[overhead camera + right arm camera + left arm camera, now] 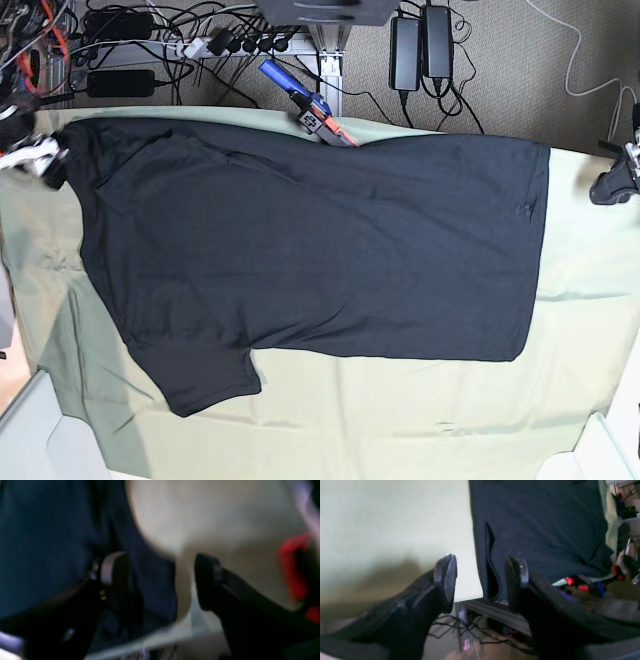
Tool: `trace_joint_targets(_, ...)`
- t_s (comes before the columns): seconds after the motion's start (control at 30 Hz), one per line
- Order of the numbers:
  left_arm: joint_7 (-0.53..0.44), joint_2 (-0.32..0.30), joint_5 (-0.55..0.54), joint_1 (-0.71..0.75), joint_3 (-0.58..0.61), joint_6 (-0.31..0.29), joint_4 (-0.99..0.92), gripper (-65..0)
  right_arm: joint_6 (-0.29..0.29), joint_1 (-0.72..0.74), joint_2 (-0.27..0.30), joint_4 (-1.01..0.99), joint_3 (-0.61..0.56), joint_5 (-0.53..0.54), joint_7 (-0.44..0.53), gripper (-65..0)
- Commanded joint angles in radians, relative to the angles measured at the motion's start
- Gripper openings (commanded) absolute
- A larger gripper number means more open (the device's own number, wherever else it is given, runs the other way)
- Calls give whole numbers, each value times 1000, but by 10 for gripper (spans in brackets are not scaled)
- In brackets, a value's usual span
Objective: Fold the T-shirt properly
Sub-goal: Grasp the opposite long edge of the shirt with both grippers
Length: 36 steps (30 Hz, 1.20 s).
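Note:
The black T-shirt (320,255) lies spread flat on the pale green sheet (400,420), hem toward the right, one sleeve (205,375) at the lower left. No print shows. My right gripper (38,158) is at the shirt's far-left upper corner. In the right wrist view it (161,575) is open, with the shirt's edge (150,580) between the jaws; the picture is blurred. My left gripper (612,185) hangs open at the table's right edge, apart from the hem. In the left wrist view it (481,580) is open and empty, with the shirt (545,530) lying beyond it.
A blue and orange tool (308,103) lies at the table's back edge, touching the shirt. Cables and power bricks (420,45) lie on the floor behind. White bins stand at the lower left (30,425) and lower right (600,455).

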Motion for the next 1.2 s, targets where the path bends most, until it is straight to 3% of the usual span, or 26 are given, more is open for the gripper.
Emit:
trace_joint_targets(0.0, -10, -28, -25, -7, -11, -12, 36, -310, 47, 24, 32, 16, 21, 6, 20, -238)
trace_joint_targets(0.17, -5, -27, -25, -7, -11, -12, 178, -311, 47, 182, 72, -9, 12, -29, 40, -238)
trace_joint_targets(0.33, -16, -28, -25, -7, -10, -12, 307, -311, 48, 395, 90, -160, -88, -58, 87, -238)
trace_joint_targets(0.5, -44, -27, 8, -4, -9, -12, 327, -311, 48, 649, 89, -433, -255, -138, 191, -238)
trace_joint_targets(0.73, -45, -27, 12, -2, -9, -12, 327, -310, 45, 957, 58, -895, -479, -347, 398, -238)
trace_joint_targets(0.93, -45, -27, 7, -2, -9, -12, 327, -311, 45, 1054, 15, -1163, -566, -463, 512, -238)
trace_joint_targets(1.17, -49, -27, 7, -2, -9, -12, 327, -311, 50, 1056, -35, -1180, -567, -502, 522, -239)
